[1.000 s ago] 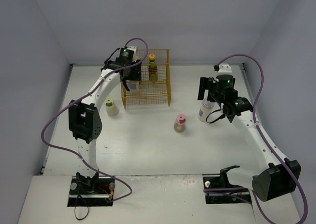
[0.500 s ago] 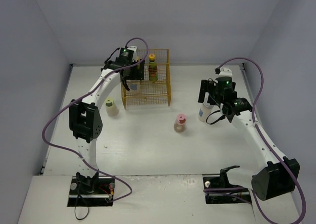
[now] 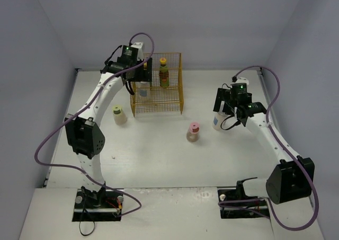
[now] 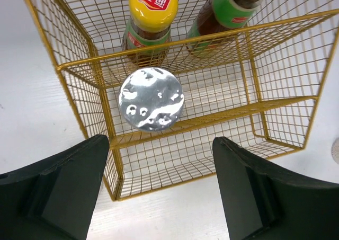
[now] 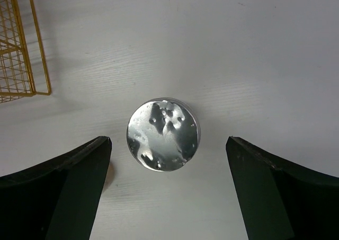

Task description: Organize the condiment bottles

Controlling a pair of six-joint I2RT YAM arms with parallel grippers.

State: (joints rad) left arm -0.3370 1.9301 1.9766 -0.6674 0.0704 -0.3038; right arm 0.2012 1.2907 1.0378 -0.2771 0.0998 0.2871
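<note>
In the yellow wire rack point(image 3: 180, 86), seen close in the left wrist view point(image 4: 175, 41), stand two dark bottles with yellow caps point(image 4: 152, 15) point(image 4: 229, 9) and, on the front shelf, a silver-lidded jar point(image 4: 151, 98). My left gripper point(image 3: 135, 80) point(image 4: 160, 142) hangs open above that jar, empty. The top view shows one dark bottle point(image 3: 164, 73). The second silver-lidded jar point(image 5: 163, 134) point(image 3: 217, 121) stands on the table. My right gripper point(image 3: 222, 105) point(image 5: 168, 140) is open above it, a finger on either side. The beige bottle with the yellow-green cap point(image 3: 119, 114) and the pink-capped one point(image 3: 193, 132) stand on the table.
The rack's right corner shows at the left edge of the right wrist view point(image 5: 33, 44). Grey walls close in the white table point(image 3: 159, 155) at the back and both sides. Purple cables loop over both arms.
My left gripper has risen and drawn back from the rack's front shelf, leaving the jar there. My right arm has shifted a little above the other jar.
</note>
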